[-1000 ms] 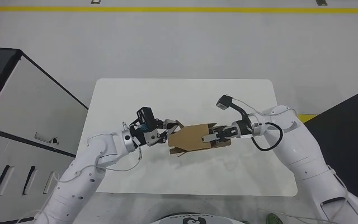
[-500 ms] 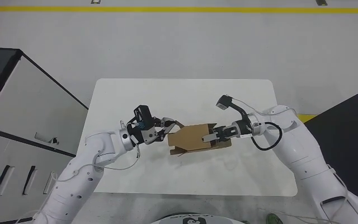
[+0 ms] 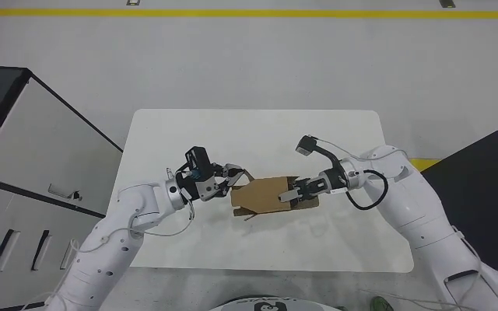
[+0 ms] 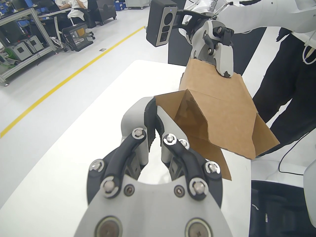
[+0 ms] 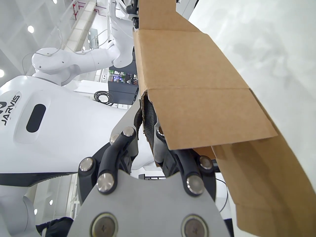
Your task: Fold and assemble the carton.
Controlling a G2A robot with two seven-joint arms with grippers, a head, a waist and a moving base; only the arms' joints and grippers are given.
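A brown cardboard carton (image 3: pixel 266 196) hangs just above the middle of the white table (image 3: pixel 194 140), partly opened, with loose flaps at both ends. My left gripper (image 3: pixel 234 178) is at its left end, shut on an end flap; in the left wrist view the fingers (image 4: pixel 148 119) pinch that flap of the carton (image 4: pixel 217 109). My right gripper (image 3: pixel 289 193) is at the right end, shut on a carton wall (image 5: pixel 187 75), its fingertips (image 5: pixel 148 122) clamping the cardboard edge. The right gripper (image 4: pixel 221 65) also appears beyond the carton in the left wrist view.
A grey cabinet (image 3: pixel 39 140) stands off the table's left side. A yellow floor line (image 3: pixel 249 12) runs along the back. Bare tabletop lies behind and in front of the carton. A dark block (image 3: pixel 475 179) sits at the right of the table.
The carton and the right gripper have shifted a little to the left. The left gripper barely moved, still on the flap.
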